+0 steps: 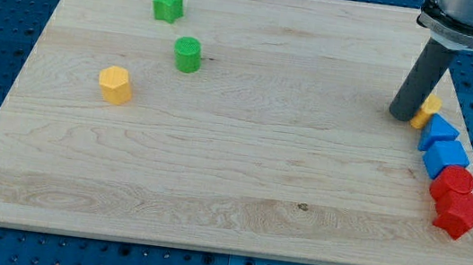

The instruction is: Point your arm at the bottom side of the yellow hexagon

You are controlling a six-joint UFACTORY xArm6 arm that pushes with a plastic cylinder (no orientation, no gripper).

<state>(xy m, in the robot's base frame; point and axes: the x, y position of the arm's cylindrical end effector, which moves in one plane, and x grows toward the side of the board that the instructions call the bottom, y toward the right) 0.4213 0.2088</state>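
My tip (401,115) rests on the board (230,186) at the frame's right, far from the yellow hexagon (116,84) at the left.

The arm carries no claw, only a dark rod, so there is nothing to be apart or together. The tip sits just left of a second yellow block (429,109), partly hidden behind the rod; its shape cannot be made out. Below that block a column runs down the right edge: a blue triangle (438,132), a blue block (447,157), a red cylinder (454,183) and a red star (460,214), each touching the next. In the upper left stand a green star (168,4) and a green cylinder (188,54), with the hexagon below and left of both.
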